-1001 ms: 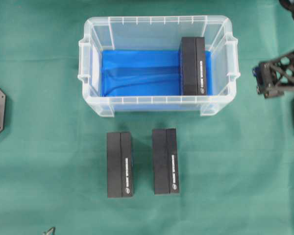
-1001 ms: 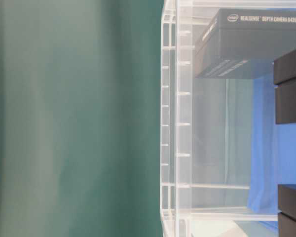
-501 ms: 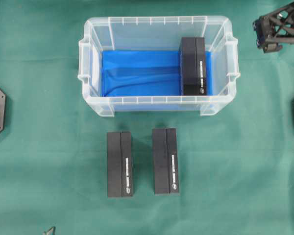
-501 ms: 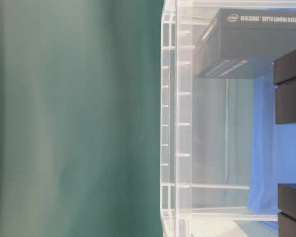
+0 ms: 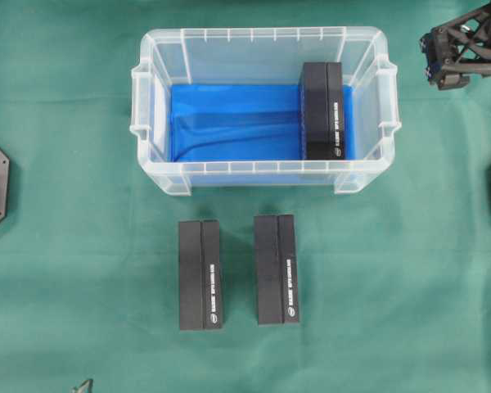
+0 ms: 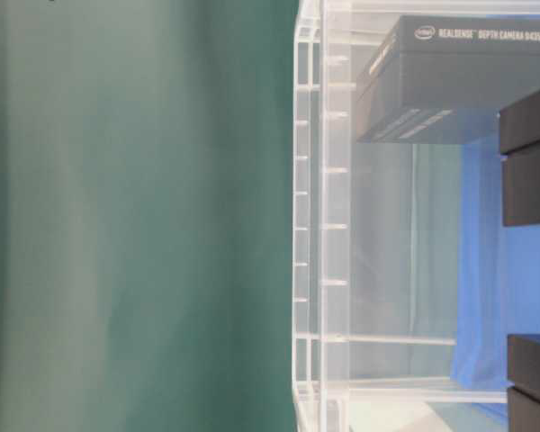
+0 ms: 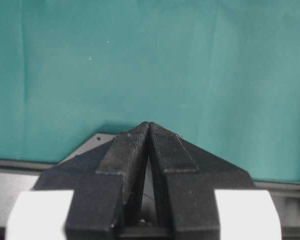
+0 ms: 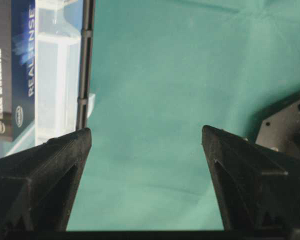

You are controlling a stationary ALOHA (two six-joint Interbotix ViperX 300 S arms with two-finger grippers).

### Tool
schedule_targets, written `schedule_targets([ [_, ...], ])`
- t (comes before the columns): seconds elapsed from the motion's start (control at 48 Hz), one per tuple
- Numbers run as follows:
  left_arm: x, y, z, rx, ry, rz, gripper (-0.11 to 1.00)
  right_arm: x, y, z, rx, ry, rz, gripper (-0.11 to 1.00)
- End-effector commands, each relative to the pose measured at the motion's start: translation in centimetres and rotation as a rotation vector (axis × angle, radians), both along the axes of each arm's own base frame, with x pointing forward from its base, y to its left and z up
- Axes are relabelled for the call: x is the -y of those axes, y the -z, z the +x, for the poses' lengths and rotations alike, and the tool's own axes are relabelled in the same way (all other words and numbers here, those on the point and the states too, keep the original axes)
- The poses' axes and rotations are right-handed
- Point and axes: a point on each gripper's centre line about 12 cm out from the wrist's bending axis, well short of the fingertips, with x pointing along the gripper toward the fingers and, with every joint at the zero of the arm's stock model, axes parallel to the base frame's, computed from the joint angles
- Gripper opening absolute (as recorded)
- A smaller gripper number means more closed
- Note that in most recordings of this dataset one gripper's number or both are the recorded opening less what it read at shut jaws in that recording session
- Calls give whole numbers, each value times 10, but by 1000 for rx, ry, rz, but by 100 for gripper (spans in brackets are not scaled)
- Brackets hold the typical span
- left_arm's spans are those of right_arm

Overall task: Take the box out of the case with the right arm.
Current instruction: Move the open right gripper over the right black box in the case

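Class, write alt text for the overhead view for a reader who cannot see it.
A clear plastic case with a blue floor holds one black box at its right end. Two more black boxes lie on the green cloth below it; the open right gripper hovers upper right.

On the cloth-covered table [image 5: 65,270], the case [image 5: 262,38] sits toward the far side in the overhead view, with one box [image 5: 323,110] lying inside it at its right end, against the right wall. Two more boxes lie side by side on the cloth in front of the case, the left one [image 5: 200,274] and the right one [image 5: 277,268] set slightly apart. The right gripper [image 5: 448,57] hangs beyond the case's right end, near the far right corner, clear of the rim.
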Motion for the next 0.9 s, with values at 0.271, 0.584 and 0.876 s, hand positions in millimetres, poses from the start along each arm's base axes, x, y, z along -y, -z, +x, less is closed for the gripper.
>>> schedule_targets([
  [0.271,-1,-3,2,8,-2,2,0,4,-9,47,81,-34,4,87],
  [0.584,-1,-3,2,8,-2,2,0,6,-12,118,93,-90,4,87],
  [0.876,-1,-3,1,11,-3,3,0,9,-7,150,85,-100,7,87],
])
